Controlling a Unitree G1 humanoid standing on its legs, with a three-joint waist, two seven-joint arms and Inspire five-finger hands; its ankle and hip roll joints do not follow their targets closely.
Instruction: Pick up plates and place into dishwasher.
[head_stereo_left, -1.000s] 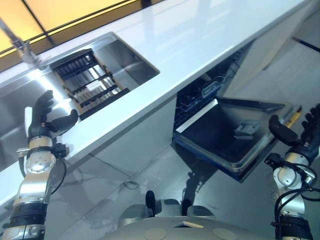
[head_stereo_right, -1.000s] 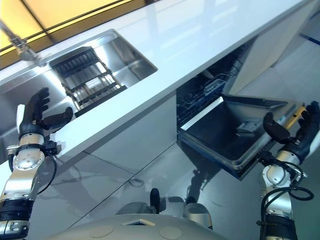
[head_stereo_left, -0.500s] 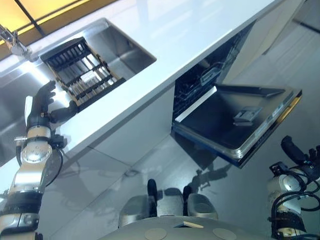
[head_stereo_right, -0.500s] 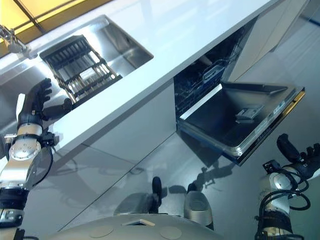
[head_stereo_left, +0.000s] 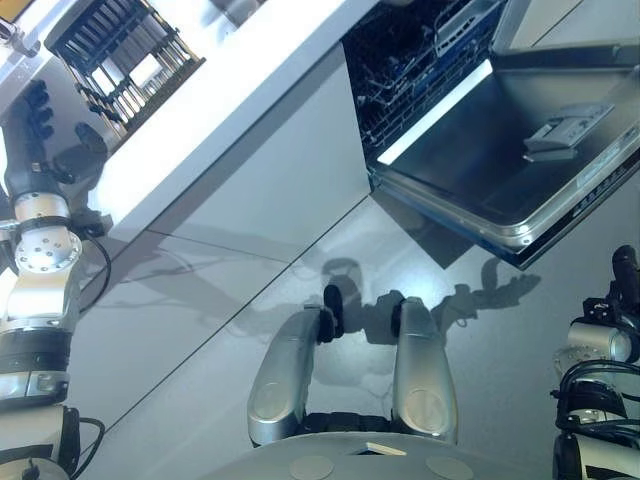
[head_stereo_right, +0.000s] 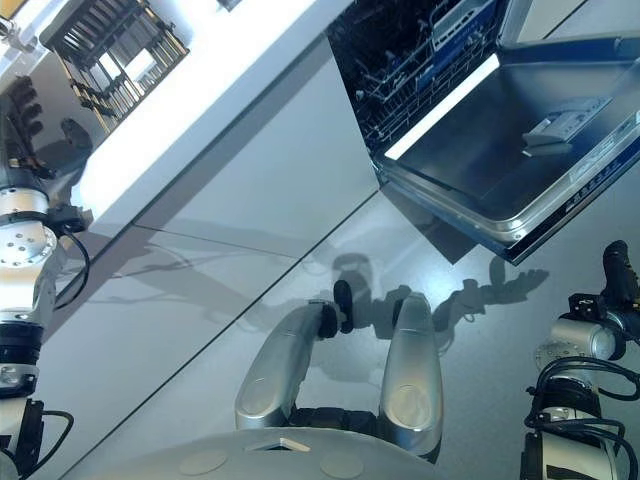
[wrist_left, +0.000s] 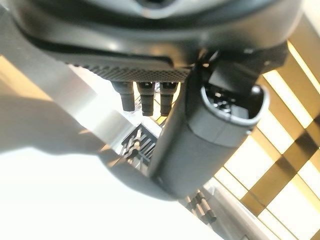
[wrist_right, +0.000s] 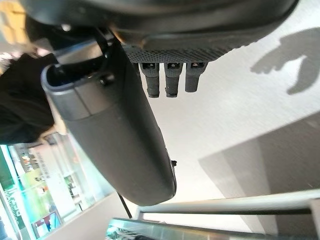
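- No plate can be made out; the rack (head_stereo_left: 120, 50) in the sink at 11 o'clock may hold some pale ware, too small to tell.
- As a judgement, plates would be stiff, smooth, fairly heavy and breakable; best pinched at the rim, thumb on one face and fingers on the other.
- The left hand (head_stereo_left: 40, 150), at 9 o'clock by the counter (head_stereo_left: 230, 95), is spread and empty.
- The right hand (wrist_right: 130, 100), low at 4 o'clock, has relaxed fingers (wrist_right: 172, 77) and holds nothing.
- The dishwasher (head_stereo_left: 420, 70) stands open at 1 o'clock, door (head_stereo_left: 520, 160) down.
- Compared with a second ago the view has tipped down towards the floor, and the right hand has dropped away from the door.
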